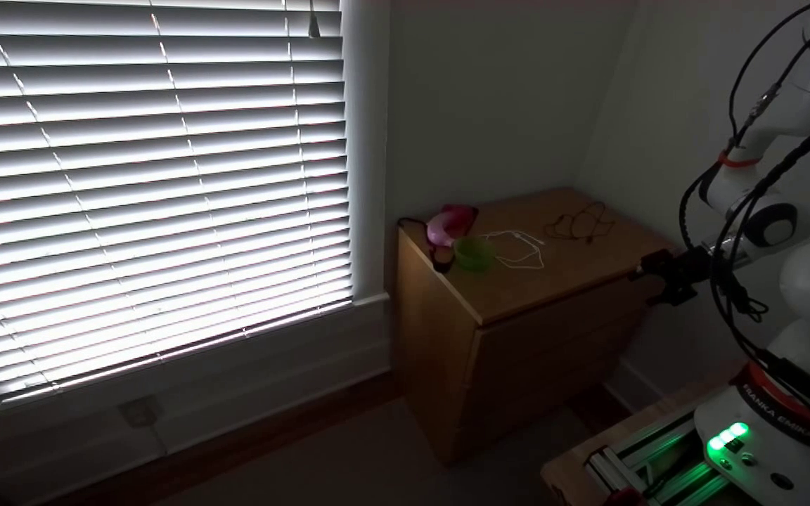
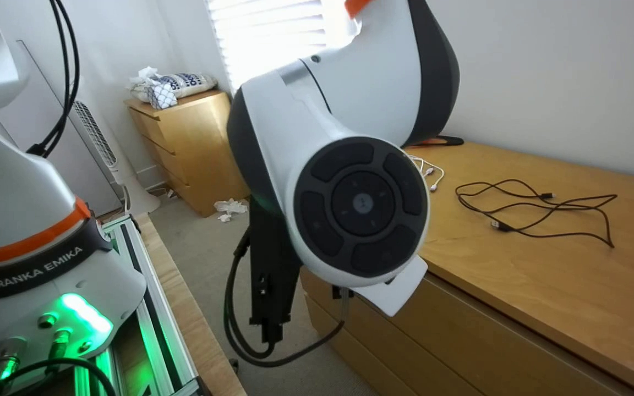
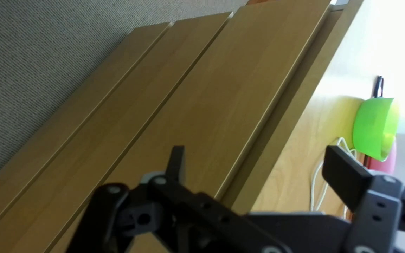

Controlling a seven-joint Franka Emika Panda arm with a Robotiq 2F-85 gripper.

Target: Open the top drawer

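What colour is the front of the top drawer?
The front of the top drawer is light brown, seen best in the wrist view.

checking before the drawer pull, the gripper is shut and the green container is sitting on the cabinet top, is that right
The gripper isn't shut: the wrist view shows it wide open. The rest is right: the green container is sitting on the cabinet top.

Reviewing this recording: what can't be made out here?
Flat, light-brown wooden top drawer: wrist view, near part covered by the black gripper; interior hidden by its front.
Gripper tips: in an exterior view, blocked by the white, jointed arm.
Rounded pink object: wrist view, partly behind the round green bowl.
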